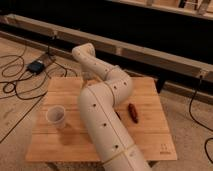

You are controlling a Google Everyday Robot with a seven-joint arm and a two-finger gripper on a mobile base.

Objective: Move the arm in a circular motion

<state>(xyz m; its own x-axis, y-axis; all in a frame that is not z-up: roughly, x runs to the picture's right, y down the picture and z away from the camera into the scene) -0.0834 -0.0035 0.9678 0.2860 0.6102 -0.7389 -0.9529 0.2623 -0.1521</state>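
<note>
The cream-white arm (102,107) rises from the bottom middle of the view over a wooden table (150,137). It bends at a rounded elbow (119,85) and reaches up and left to a wrist joint (83,51) past the table's back edge. Small dark round holes run along it. The gripper (89,76) hangs below that wrist at the table's back edge, mostly hidden behind the arm.
A clear plastic cup (56,116) stands upright on the table's left side. A small red-brown oblong thing (133,112) lies right of the arm. Black cables (15,82) and a dark box (36,66) lie on the floor at left. A long rail (150,52) runs behind.
</note>
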